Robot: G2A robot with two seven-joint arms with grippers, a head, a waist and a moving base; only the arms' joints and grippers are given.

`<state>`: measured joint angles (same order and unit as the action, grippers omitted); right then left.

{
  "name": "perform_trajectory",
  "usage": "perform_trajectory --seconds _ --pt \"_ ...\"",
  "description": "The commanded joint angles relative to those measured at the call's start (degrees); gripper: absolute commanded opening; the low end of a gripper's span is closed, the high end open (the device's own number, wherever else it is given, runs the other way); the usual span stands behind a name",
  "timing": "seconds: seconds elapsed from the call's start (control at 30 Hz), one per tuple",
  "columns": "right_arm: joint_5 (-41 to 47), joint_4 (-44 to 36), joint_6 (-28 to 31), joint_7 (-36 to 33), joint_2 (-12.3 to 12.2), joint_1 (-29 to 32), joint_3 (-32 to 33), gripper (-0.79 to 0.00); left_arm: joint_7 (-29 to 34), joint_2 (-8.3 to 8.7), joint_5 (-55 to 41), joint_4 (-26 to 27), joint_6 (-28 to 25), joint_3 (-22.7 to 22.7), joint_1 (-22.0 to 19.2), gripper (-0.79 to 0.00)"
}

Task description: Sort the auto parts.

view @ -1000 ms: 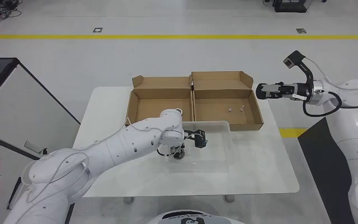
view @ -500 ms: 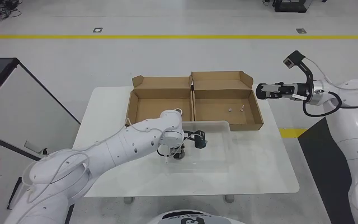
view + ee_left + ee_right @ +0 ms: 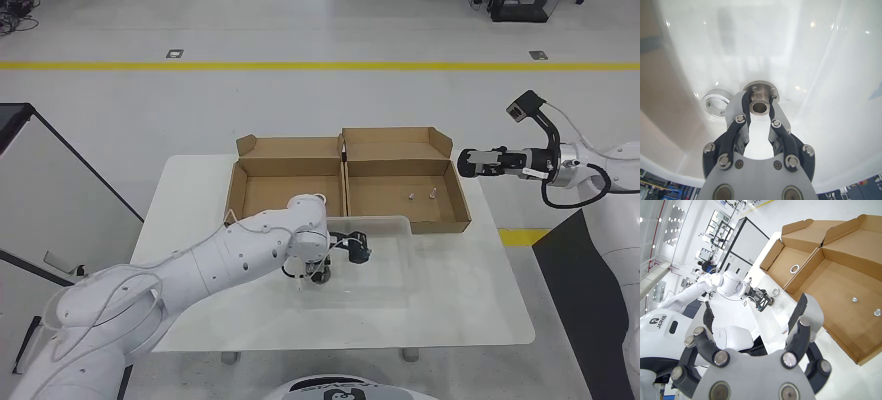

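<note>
The left gripper's (image 3: 759, 106) fingers are clamped on the hub of the flanged bushing (image 3: 761, 87), which sits on the floor of the clear bin (image 3: 829, 75) with a loose ring collar (image 3: 715, 103) just beside it. I'd lift it straight up, clearing the collar and the bin wall, before swinging toward the cardboard boxes (image 3: 285, 195) at twelve o'clock. The right gripper (image 3: 465, 162) hangs open around two o'clock.

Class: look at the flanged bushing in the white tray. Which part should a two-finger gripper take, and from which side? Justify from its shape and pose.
Take the narrow neck of the flanged bushing, coming from its open-bore end, opposite the flange. The neck stands clear of the wide flange, offering opposite curved sides; the left gripper sits there.
</note>
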<state>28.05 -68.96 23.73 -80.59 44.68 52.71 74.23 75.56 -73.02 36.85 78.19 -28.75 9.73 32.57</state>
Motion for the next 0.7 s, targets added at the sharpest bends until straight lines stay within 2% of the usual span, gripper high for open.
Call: perform_trajectory --seconds 0.0,0.2,0.43,0.67 --pt "0.0 0.0 0.0 0.0 0.0 0.0 0.0 0.0 0.29 0.1 -0.67 0.34 0.29 0.01 -0.42 -0.785" --pt "0.0 0.0 0.0 0.0 0.0 0.0 0.0 0.0 0.59 1.35 -5.83 3.25 0.6 0.01 -3.29 -0.785" --pt "0.0 0.0 0.0 0.0 0.0 0.0 0.0 0.0 1.01 4.42 -12.0 9.59 1.03 0.58 -7.65 -0.785" --pt "0.0 0.0 0.0 0.0 0.0 0.0 0.0 0.0 -0.33 8.4 -13.9 17.35 1.73 6.71 -7.71 -0.785"
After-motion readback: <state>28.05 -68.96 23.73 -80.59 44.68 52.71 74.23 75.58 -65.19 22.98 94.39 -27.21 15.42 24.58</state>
